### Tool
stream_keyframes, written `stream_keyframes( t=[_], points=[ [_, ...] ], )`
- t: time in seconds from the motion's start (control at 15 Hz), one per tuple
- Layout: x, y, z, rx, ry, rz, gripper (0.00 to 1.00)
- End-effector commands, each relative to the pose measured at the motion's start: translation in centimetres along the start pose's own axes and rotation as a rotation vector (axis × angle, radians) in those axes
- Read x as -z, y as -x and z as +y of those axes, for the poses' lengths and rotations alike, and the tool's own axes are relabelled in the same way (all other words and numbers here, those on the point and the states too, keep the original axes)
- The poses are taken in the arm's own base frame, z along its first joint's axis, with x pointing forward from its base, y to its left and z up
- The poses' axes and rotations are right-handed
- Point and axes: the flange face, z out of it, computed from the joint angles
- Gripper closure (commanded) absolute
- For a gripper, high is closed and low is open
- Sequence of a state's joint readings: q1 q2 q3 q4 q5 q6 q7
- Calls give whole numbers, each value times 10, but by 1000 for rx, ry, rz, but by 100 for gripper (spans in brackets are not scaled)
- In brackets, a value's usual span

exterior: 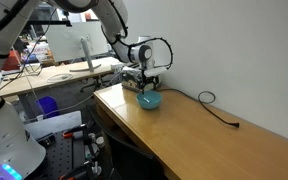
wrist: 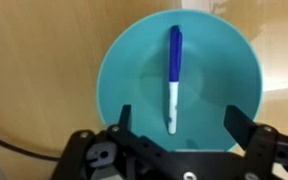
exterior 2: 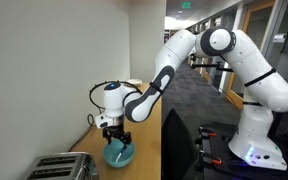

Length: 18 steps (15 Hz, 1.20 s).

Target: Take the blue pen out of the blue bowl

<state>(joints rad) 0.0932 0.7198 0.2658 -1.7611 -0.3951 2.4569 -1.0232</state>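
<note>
The blue pen (wrist: pixel 173 78) lies inside the teal-blue bowl (wrist: pixel 134 70), blue at its far end and white at its near end. In the wrist view my gripper (wrist: pixel 179 122) hangs straight above the bowl, fingers spread wide on either side of the pen's near end, touching nothing. In both exterior views the gripper (exterior: pixel 144 84) (exterior 2: pixel 114 137) hovers just over the bowl (exterior: pixel 150 100) (exterior 2: pixel 118 155) on the wooden table (exterior: pixel 204 135). The pen is visible there.
A long black cable (exterior: pixel 206 101) runs across the table beside the bowl, also at the wrist view's lower left (wrist: pixel 14 148). A silver toaster (exterior 2: pixel 59 167) stands close to the bowl. The wall runs along the table's far edge.
</note>
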Motion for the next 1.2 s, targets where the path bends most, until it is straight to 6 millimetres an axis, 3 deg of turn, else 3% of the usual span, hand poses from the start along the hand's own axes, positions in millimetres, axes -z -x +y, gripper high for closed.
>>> stream_keyframes(
  t=[0.0,0.27,0.53,0.8,1.13],
  points=[
    [-15,21,-32,81,14,71,0],
    [-39,31,-61,103,1,80,0],
    [-39,21,-77,128,-2,75,0],
    [-32,11,-64,125,4,65,0],
    [-29,13,-36,93,1,54,0]
  ],
)
